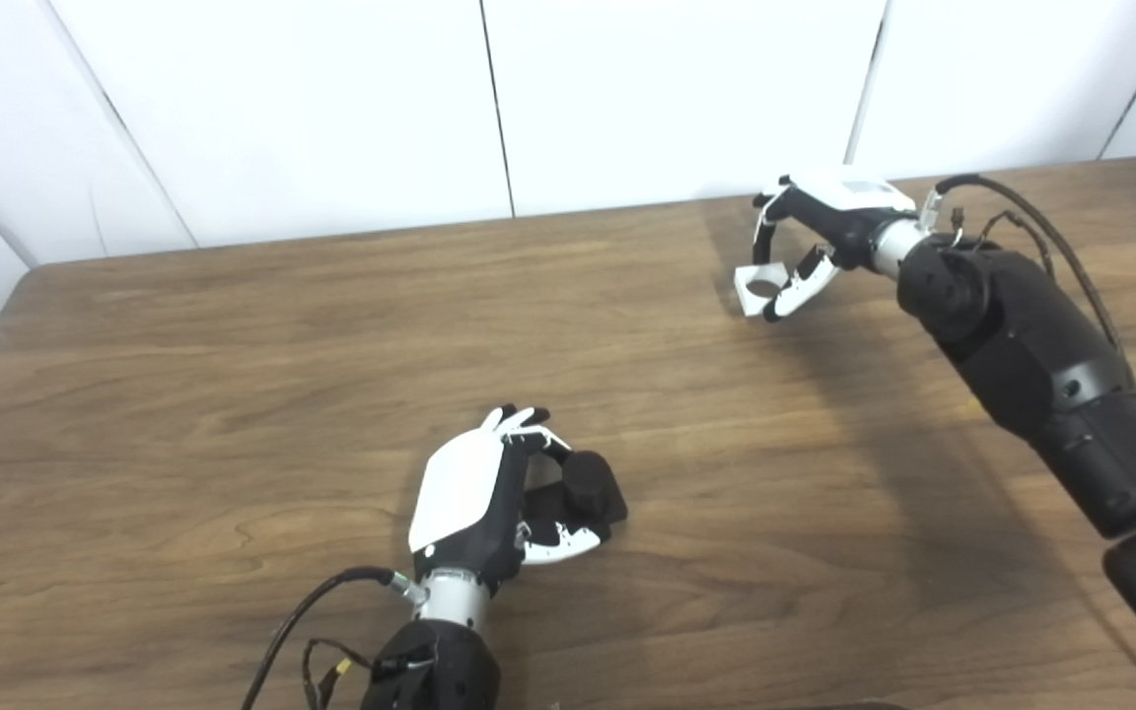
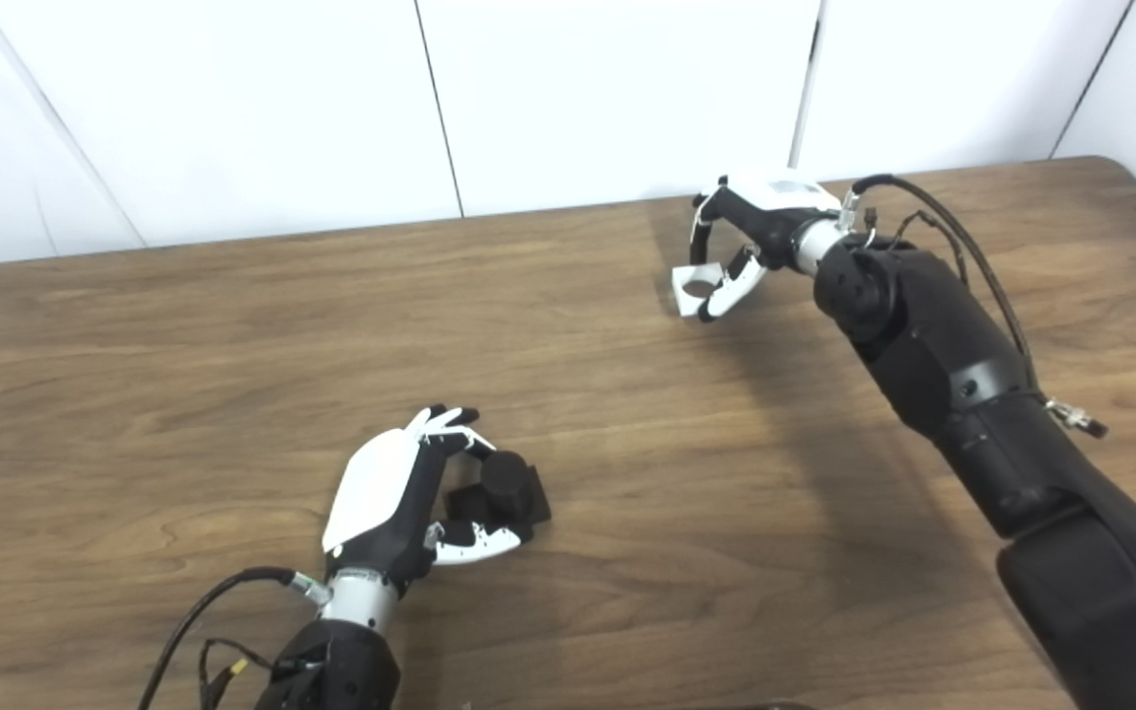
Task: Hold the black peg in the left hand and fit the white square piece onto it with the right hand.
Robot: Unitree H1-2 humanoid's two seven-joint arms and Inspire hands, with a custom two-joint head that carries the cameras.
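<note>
White and thin, the square piece [image 1: 757,289] sits far back on the surface [image 1: 233,394], pinched by our right hand [image 1: 810,242], and could slip or tilt before meeting the black peg [image 1: 593,486] our left hand [image 1: 489,498] clasps nearby.

left hand [image 1: 474,498] sits low with fingers curled inward, right hand [image 1: 810,247] reaches far forward, fingers curved downward.

Left hand [image 1: 489,503] hides black peg [image 1: 593,488] base; grip unclear.
</note>
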